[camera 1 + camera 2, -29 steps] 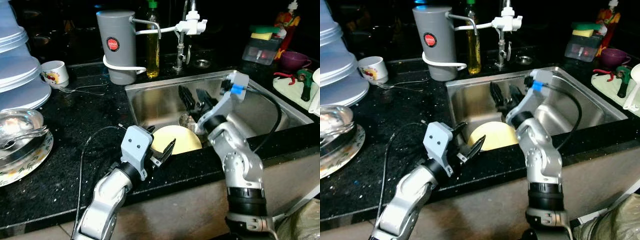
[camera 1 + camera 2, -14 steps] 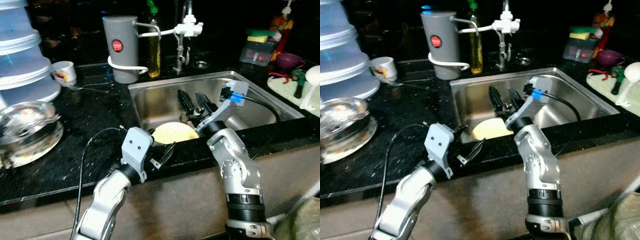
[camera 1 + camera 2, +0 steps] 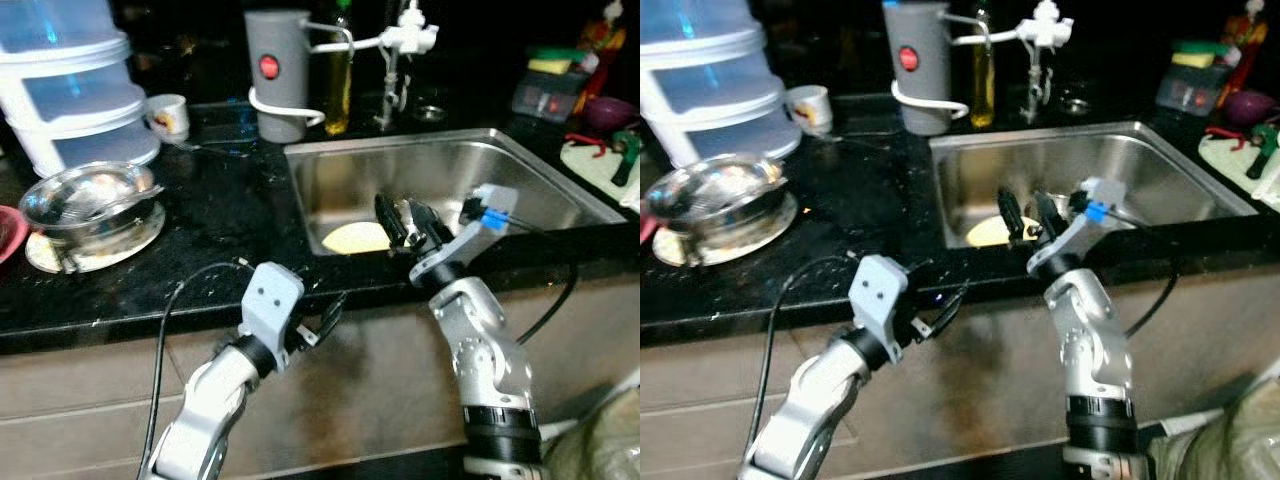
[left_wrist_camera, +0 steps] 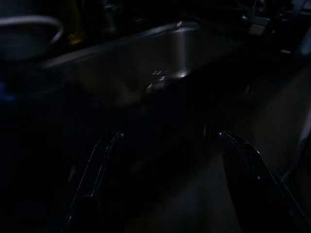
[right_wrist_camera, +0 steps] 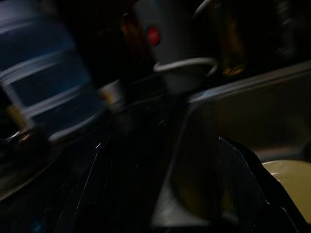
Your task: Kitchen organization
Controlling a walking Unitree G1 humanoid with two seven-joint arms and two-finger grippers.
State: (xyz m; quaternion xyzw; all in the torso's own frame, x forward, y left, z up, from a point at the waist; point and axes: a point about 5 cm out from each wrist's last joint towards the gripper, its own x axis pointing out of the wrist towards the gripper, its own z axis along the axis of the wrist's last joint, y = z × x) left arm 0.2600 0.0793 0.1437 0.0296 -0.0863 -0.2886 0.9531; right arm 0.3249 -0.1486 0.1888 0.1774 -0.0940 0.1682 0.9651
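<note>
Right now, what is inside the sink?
A pale yellow plate lies on the sink floor; the right gripper and the counter edge cover its near part.

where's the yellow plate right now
The yellow plate lies flat in the steel sink, near its front-left corner, just beyond the right gripper.

A stainless steel sink (image 3: 540, 180) sits at centre right of the frame, set in the black speckled stone table (image 3: 220, 210). A pale yellow round plate (image 3: 355, 238) lies in its near left corner. Behind the sink's left corner stand a grey cylindrical water filter (image 3: 278, 75) and, to its right, a yellow-filled glass bottle (image 3: 338, 80). At the upper left are stacked translucent plastic tubs (image 3: 75, 85), with a shiny metal bowl (image 3: 88, 200) in front of them.
</note>
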